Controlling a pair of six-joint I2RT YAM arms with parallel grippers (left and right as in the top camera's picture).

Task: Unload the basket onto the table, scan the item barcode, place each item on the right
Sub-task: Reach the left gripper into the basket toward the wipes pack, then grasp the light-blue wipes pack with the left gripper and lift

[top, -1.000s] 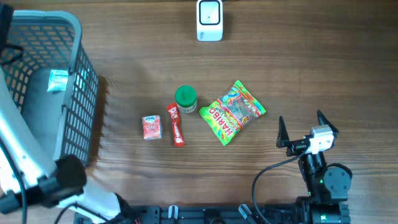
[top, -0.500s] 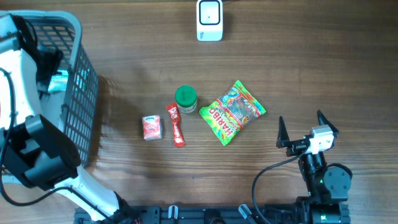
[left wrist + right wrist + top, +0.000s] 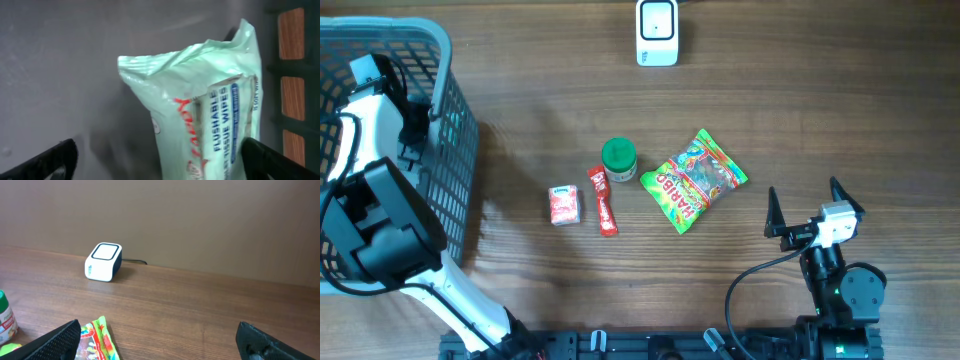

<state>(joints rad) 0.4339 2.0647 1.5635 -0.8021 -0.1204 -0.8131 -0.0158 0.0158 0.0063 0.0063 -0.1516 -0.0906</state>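
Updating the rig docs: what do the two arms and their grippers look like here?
Left arm: white shell, bulky black joint housing, thin black cable alongside. Right arm: black rounded links, small white block at the wrist, a black cable looping to the base. The left gripper and right gripper both have black, tapered fingers.

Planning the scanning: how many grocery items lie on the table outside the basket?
4, in a row mid-table: small red carton, red stick packet, green-lidded jar, colourful Haribo sweets bag. More may be hidden inside the grey plastic basket.
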